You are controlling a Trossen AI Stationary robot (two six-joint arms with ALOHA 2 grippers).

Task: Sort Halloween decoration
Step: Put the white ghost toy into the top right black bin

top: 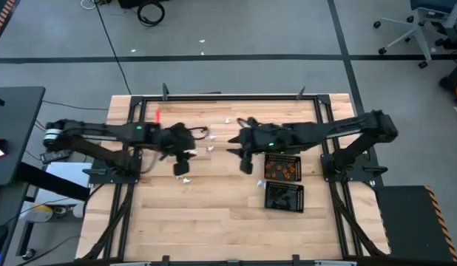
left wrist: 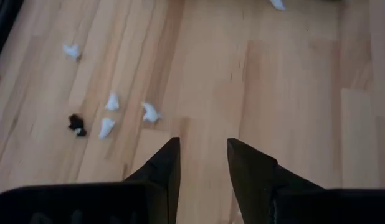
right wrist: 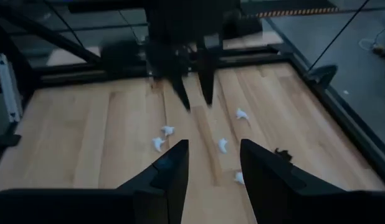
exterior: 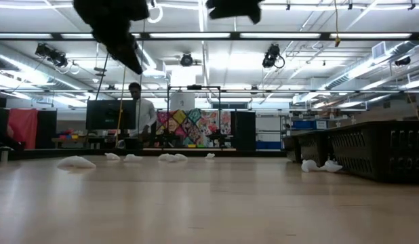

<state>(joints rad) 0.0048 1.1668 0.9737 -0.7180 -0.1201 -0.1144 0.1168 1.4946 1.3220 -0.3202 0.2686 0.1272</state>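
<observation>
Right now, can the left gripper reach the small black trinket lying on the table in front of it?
Probably yes. The left gripper hangs open above the table, and the black trinket lies on bare wood beside white trinkets, with nothing covering it.

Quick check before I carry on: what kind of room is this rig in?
Probably a robotics lab or workshop: exposed ceiling with strip lights, a wheeled office chair on grey floor, a person at workbenches beyond the wooden table.

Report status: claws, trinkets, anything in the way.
Left claw and right claw open, empty, above the table. White trinkets loose between them; some orange ones in the tray. Nothing blocking.
</observation>
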